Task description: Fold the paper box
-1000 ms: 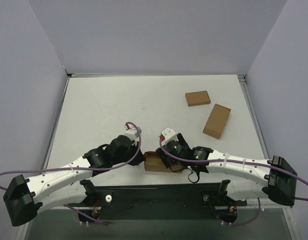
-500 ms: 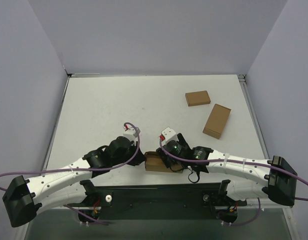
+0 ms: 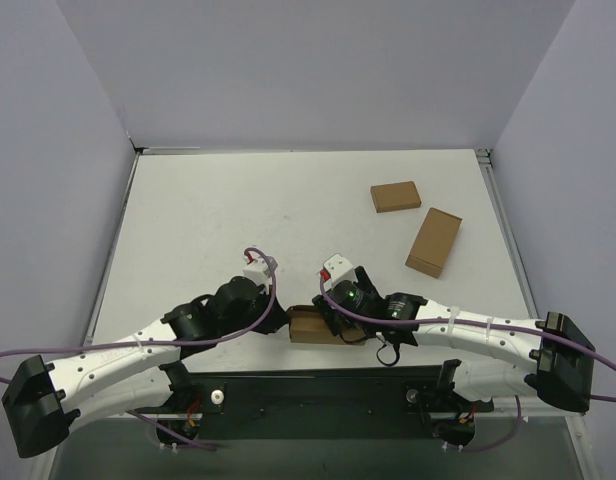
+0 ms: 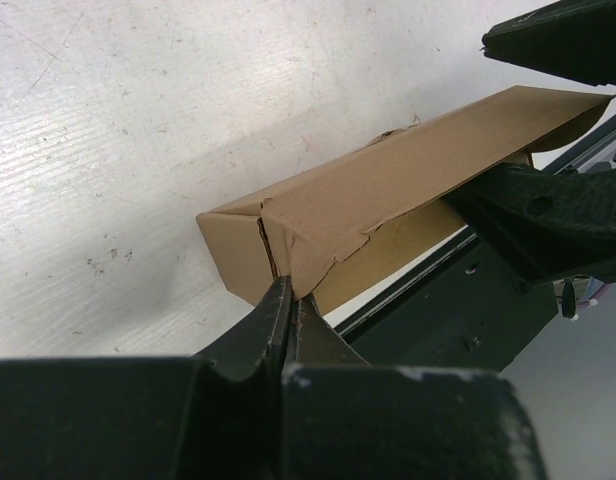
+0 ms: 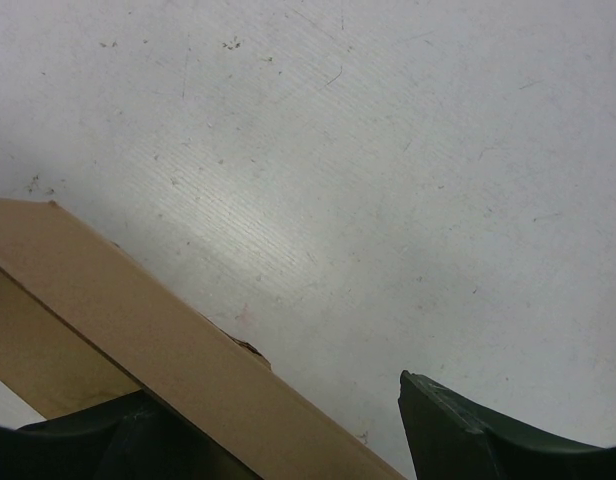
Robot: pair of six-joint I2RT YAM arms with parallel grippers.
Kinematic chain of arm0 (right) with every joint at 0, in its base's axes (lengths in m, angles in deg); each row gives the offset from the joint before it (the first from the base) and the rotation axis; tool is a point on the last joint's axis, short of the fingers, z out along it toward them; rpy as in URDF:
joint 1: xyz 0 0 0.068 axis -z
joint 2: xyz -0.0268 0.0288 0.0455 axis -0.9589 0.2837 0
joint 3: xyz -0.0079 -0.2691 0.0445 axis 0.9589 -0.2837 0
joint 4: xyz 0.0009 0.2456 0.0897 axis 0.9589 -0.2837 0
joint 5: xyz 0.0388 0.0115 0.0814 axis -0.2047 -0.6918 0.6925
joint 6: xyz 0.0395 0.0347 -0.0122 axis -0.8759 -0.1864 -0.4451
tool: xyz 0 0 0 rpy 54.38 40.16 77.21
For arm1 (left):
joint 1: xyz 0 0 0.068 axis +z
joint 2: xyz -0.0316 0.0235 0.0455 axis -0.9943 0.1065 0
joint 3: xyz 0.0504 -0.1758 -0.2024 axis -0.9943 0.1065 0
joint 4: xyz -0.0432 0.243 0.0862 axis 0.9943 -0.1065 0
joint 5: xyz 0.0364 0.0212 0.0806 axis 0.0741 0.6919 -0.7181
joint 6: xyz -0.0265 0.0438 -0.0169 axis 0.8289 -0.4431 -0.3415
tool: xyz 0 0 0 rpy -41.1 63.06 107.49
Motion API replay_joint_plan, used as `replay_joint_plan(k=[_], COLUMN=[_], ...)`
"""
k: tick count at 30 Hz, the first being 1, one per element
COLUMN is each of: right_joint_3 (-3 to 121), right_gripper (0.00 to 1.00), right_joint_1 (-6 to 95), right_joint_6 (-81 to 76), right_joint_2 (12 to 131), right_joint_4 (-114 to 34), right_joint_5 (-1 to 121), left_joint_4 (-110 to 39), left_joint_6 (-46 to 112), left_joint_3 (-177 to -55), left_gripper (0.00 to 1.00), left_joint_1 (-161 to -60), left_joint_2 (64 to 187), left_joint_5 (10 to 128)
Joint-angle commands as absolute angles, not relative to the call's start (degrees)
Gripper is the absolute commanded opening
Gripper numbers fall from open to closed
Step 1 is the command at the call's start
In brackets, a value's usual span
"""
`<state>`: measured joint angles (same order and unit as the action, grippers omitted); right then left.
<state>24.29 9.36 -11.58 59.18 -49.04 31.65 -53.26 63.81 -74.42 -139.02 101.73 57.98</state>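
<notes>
The left fingers (image 4: pixel 263 325) are pressed fully together, their tips set against the near lower corner of the paper box (image 4: pixel 388 180), right at a seam where two panels meet. Whether a thin cardboard edge is nipped between them cannot be made out. The right fingers (image 5: pixel 488 430) are spread wide and straddle the far end of the box. One finger is touching the cardboard, while bare counter is seen between the cardboard and the other, so nothing is clamped there.

The box is seen as a long, shallow brown shape at the near edge of the counter (image 3: pixel 238 220), between the two wrists. Its long top panel is raised at a slant, with a ragged edge and a gap beneath.

Over the last second the left arm (image 3: pixel 118 350) has been drawn slightly back and to the left, while the right arm has been kept in place. The box has barely been shifted.

This is judged to be a small pull or press at the left corner while the other end is steadied. The top panel is not yet closed.

Two smaller brown boxes (image 3: pixel 395 196) (image 3: pixel 434 242) lie close together on the far right.
</notes>
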Motion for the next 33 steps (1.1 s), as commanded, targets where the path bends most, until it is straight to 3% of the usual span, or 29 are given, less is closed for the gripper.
replay_joint_plan(k=[1, 18, 33], right_joint_3=[23.3, 23.5, 24.2], right_gripper=[0.75, 0.75, 0.75], right_joint_1=[9.5, 9.3, 8.8], right_joint_6=[-11.1, -11.1, -10.7], right_joint_2=[59.5, 59.8, 61.3], right_joint_4=[-55.0, -54.9, -55.0], right_joint_5=[30.5, 30.4, 30.5], left_joint_4=[-55.2, -55.6, -49.5], left_joint_6=[65.1, 67.7, 72.5], left_joint_3=[-72.9, -70.3, -70.4], left_gripper=[0.00, 0.00, 0.00], left_joint_1=[-140.6, -143.3, -143.0], left_joint_2=[103.4, 103.8, 95.3], left_joint_5=[58.1, 55.2, 54.9])
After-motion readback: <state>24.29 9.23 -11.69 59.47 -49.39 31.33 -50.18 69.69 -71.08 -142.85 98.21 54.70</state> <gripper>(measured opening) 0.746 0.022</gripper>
